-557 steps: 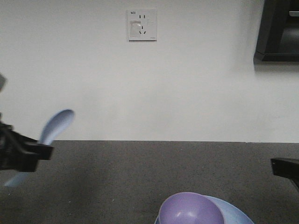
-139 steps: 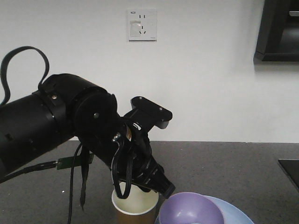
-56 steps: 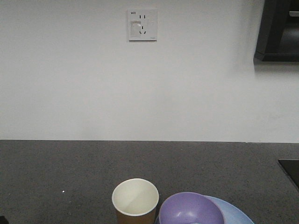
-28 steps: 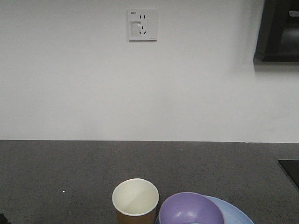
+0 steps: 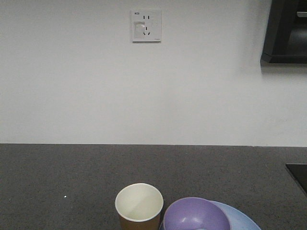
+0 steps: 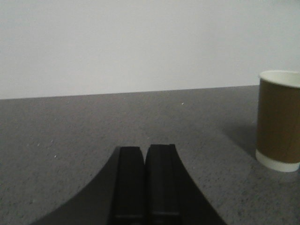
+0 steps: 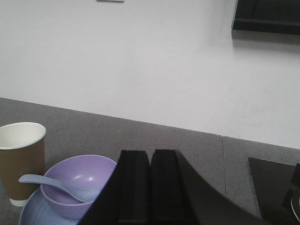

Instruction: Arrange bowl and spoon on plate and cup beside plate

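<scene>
1. One cup [image 5: 139, 204], one bowl [image 5: 195, 214], one plate [image 5: 238, 218] and one spoon [image 7: 51, 183] are on the dark speckled bench [image 5: 72, 172]; two grippers show, each only in its own wrist view.
2. The left gripper [image 6: 147, 152] has its jaws clenched together, pads touching, with nothing between them. It sits low over the bench, well apart from the cup at the right edge of its view.
3. The right gripper [image 7: 150, 156] likewise has its jaws pressed flat against each other, empty, just beside the bowl and plate.
4. The bowl is glossy lavender-purple and sits upright on the light blue plate, toward the cup's side.
5. The spoon is pale blue; its scoop lies down in the bowl and its handle leans on the rim, pointing out toward the cup.
6. The cup is brown kraft outside, cream-white inside, upright on the bench just beside the plate's edge.
</scene>
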You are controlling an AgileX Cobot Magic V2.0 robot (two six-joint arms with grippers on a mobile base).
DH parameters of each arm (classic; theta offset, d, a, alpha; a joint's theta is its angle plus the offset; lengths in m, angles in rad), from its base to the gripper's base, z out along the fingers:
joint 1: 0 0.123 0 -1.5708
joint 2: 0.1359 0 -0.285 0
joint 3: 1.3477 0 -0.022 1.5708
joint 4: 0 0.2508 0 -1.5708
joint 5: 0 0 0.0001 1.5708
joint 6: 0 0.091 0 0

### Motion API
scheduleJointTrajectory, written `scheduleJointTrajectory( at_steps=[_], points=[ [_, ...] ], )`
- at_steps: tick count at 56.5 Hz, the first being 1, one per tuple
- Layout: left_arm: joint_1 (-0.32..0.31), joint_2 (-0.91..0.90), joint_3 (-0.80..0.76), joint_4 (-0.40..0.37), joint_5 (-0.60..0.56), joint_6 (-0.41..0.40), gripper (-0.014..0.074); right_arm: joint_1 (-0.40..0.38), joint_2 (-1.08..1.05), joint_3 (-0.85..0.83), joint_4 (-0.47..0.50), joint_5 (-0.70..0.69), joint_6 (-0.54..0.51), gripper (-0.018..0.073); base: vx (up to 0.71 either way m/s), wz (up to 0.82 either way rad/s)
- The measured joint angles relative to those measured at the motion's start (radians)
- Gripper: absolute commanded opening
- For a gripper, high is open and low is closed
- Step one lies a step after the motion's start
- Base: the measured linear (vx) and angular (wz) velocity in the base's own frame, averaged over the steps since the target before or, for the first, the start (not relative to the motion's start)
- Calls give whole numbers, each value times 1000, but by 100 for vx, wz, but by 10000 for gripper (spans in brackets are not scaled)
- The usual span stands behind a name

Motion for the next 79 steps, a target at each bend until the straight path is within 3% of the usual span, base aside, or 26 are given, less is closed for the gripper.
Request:
scheduleJointTrajectory(
  at_steps=[10, 60, 70, 79],
  points=[
    [36, -22, 29, 16, 27, 1, -6, 0, -3, 1, 0, 1, 0, -12, 0, 0],
    [36, -22, 29, 16, 27, 3, -6, -1, -3, 9, -2, -7, 0, -12, 0, 0],
    [36, -22, 29, 16, 27, 3, -6, -66, -7, 184, 21, -108, 32, -12, 0, 0],
    [36, -22, 29, 16, 27, 3, -6, -176, -6, 479, 27, -351, 78, -12, 0, 0]
  ],
)
